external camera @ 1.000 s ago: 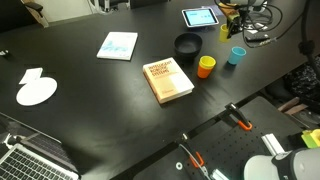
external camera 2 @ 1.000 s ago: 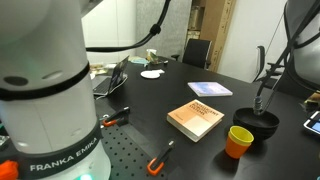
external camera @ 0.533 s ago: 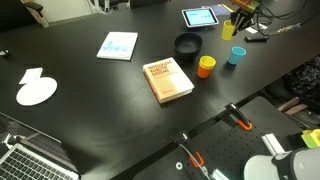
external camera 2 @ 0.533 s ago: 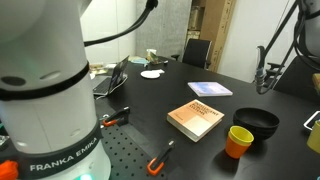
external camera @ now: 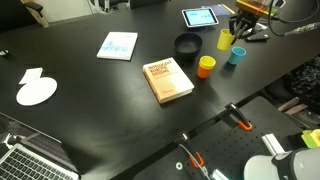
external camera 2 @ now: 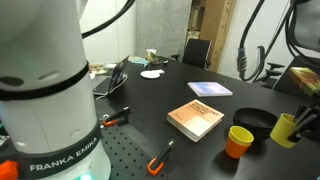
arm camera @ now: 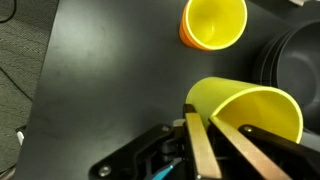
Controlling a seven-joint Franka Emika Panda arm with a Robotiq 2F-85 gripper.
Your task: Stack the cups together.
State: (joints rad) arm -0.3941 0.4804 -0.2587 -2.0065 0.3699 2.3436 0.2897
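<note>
My gripper (external camera: 236, 30) is shut on a yellow cup (external camera: 226, 41) and holds it tilted above the table, behind the other cups. An orange cup (external camera: 205, 67) with a yellow cup nested inside stands right of the book (external camera: 168, 80). The teal cup (external camera: 237, 55) stands just right of it. In the wrist view the held yellow cup (arm camera: 250, 108) sits between my fingers (arm camera: 215, 128), with the orange-and-yellow cup (arm camera: 213, 22) above it. In an exterior view the held cup (external camera 2: 285, 129) hangs right of the orange cup (external camera 2: 238, 141); the teal cup is out of view there.
A black bowl (external camera: 187, 45) stands behind the orange cup and shows in the wrist view (arm camera: 297, 60). A tablet (external camera: 200, 17) lies at the back. A blue booklet (external camera: 118, 45), a white disc (external camera: 37, 92) and a laptop (external camera: 30, 160) are further left.
My gripper has carried the yellow cup from near the tablet toward the orange and teal cups, and it has come into the side exterior view.
</note>
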